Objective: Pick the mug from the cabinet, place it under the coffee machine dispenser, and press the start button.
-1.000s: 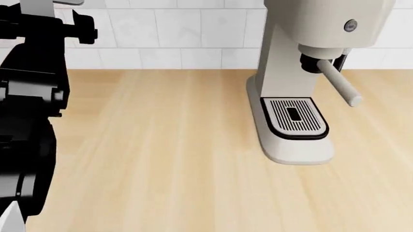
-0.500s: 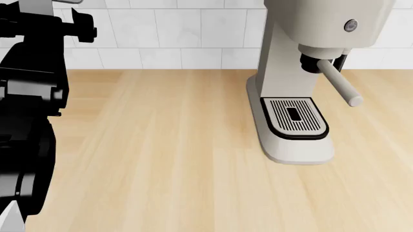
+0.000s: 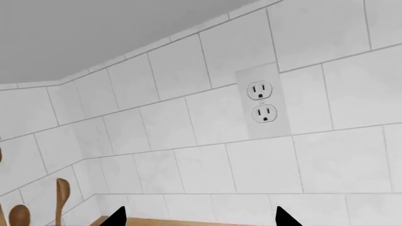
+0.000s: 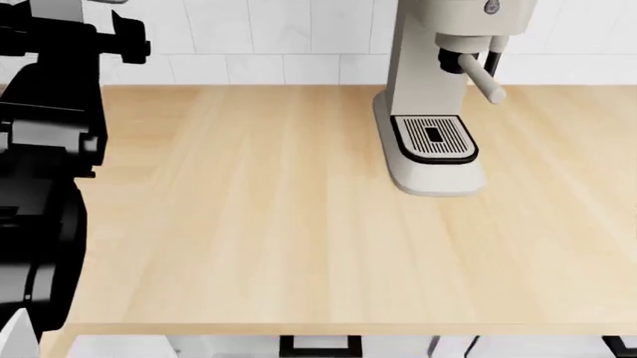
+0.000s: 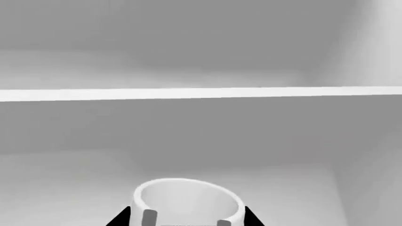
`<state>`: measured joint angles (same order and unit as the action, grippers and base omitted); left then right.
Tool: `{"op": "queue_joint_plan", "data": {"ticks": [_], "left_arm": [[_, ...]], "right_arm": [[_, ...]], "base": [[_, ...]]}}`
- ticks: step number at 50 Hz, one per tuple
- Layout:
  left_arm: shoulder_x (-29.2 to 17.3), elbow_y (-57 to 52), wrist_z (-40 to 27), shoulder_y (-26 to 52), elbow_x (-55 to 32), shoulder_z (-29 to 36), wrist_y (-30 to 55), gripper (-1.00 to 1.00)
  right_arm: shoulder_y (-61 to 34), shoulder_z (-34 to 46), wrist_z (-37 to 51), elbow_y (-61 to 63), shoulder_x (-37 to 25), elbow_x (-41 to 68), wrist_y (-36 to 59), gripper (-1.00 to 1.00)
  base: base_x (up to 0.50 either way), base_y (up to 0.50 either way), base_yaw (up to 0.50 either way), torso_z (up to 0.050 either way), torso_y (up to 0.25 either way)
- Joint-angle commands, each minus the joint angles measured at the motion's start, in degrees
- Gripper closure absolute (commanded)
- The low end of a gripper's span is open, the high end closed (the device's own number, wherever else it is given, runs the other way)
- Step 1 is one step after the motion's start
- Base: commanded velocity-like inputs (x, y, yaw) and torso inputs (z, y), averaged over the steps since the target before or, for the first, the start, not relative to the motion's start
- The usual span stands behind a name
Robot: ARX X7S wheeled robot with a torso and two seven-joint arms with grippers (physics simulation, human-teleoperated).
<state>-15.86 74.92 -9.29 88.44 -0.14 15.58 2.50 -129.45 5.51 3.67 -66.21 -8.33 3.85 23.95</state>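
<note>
The white mug [image 5: 188, 200] stands on the floor of a white cabinet; its handle is hidden. My right gripper [image 5: 186, 217] has its black fingertips [image 5: 120, 217] pressed against both sides of the mug, shut on it. It is out of the head view. The cream coffee machine [image 4: 423, 89] stands at the back of the wooden counter, with its dark dispenser [image 4: 448, 60] over the drip grille [image 4: 434, 139], which is bare. The start button [image 4: 491, 6] shows at the top edge. My left gripper [image 3: 201, 219] is open and empty, facing the tiled wall.
The slanted cream steam wand [image 4: 481, 78] sticks out right of the dispenser. A cabinet shelf [image 5: 201, 94] runs above the mug. My left arm [image 4: 45, 149] fills the head view's left side. A wall outlet [image 3: 261, 101] and wooden spoons [image 3: 61, 197] face the left gripper. The counter's front edge [image 4: 348, 326] shows.
The head view has pulled back and up: the coffee machine now looks smaller and farther, and the counter's front edge has come into view. The left arm looks unchanged.
</note>
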Motion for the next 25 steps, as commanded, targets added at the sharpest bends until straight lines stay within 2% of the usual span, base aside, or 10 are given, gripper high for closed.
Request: {"op": "queue_joint_plan", "data": {"ticks": [1,6,13,25], "left_arm": [[0.32,0.02,0.23,-0.53,-0.26,-0.25,-0.18,-1.00],[0.59,0.03,0.58,-1.65,-0.62,-0.72,-0.55,-1.00],[0.54,0.02,0.93,-1.93,-0.66,-1.13,-0.67,-1.00],[0.24,0.02,1.02,-1.97,-0.45,-1.53,-0.57,-1.00]], "right_arm": [[6.66,2.05,-1.11,21.30,-1.61,-1.63,10.96,1.00],[15.63,5.18,-4.00,49.60,-6.68,-2.78,28.48,1.00],[27.67,3.44,-6.98,75.10,-14.16,-1.48,43.35,1.00],[47.58,-4.55,-6.88,87.62,-19.09,-0.70,46.57,1.00]], "base": [[0.00,0.00,0.00,0.000,0.000],[0.00,0.00,0.00,0.000,0.000],[0.00,0.00,0.00,0.000,0.000],[0.00,0.00,0.00,0.000,0.000]]}}
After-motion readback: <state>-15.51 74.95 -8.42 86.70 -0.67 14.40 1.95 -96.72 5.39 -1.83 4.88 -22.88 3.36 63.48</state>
